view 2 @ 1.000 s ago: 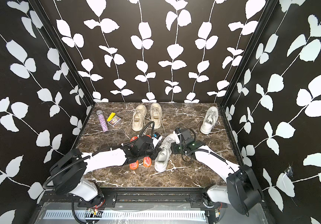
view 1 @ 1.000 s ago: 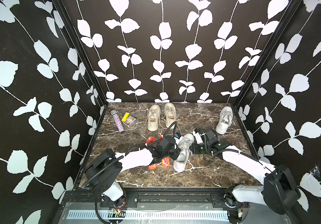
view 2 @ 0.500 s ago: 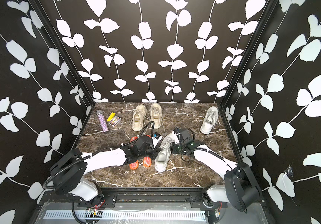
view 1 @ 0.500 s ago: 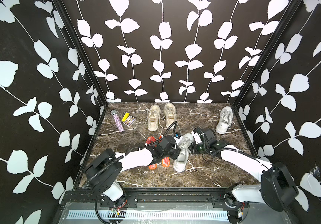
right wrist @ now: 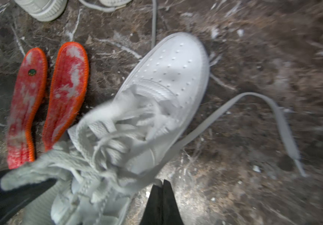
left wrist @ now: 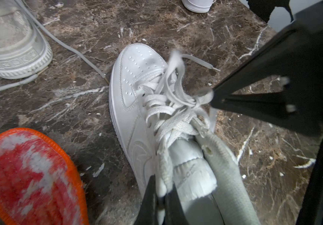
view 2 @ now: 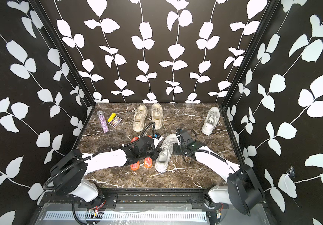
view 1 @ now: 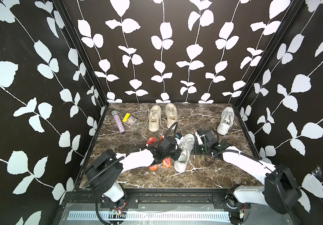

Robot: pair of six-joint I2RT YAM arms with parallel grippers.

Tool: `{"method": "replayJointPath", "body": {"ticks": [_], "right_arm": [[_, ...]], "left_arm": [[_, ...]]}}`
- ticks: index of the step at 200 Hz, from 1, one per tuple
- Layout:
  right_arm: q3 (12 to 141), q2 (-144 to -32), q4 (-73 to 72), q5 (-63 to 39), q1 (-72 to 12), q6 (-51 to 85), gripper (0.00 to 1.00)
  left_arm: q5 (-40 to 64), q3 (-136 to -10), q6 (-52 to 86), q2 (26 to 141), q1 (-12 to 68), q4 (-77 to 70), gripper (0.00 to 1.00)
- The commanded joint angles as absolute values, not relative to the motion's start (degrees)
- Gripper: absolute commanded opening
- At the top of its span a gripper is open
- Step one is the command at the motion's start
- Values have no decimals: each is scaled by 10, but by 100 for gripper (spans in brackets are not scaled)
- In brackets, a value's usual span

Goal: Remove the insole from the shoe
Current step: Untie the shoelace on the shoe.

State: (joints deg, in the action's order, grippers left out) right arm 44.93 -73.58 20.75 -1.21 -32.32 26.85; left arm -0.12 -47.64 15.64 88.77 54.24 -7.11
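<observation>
At the lower centre of its wrist frame, the left gripper [left wrist: 161, 187] was clamped on the lace-side edge of the white shoe [left wrist: 137, 101]. The right gripper [right wrist: 160, 184], bottom centre, had its jaws together beside a loose lace [right wrist: 215, 116]; whether it pinched it was unclear. The insole was hidden, presumably inside. Loosening the laces seemed in hand; next, the lace must be drawn out. A second earlier the right jaws stood slightly apart.

Both top views look down from high at the front on the whole table [view 1: 205, 175]; each wrist view looks closely down on the same white shoe [left wrist: 129, 87].
</observation>
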Motion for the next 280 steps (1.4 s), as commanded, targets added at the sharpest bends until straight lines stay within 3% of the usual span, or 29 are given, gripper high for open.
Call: {"method": "replayJointPath", "body": {"ticks": [1,71,173,280], "right_arm": [[446,-714,236,50,-325,276,0],[456,-699,295,124,-294,286,0],[432,-601,320,61,-124,314,0],[429,-585,317,36,-99,301,0]], "left_arm": [[-37,-486,164,863,540,-81,0],[-49,-484,161,854,539,-71,0],[-32,-485,162,855,539,-72,0],[9,-502,155,868,539,-75,0]]}}
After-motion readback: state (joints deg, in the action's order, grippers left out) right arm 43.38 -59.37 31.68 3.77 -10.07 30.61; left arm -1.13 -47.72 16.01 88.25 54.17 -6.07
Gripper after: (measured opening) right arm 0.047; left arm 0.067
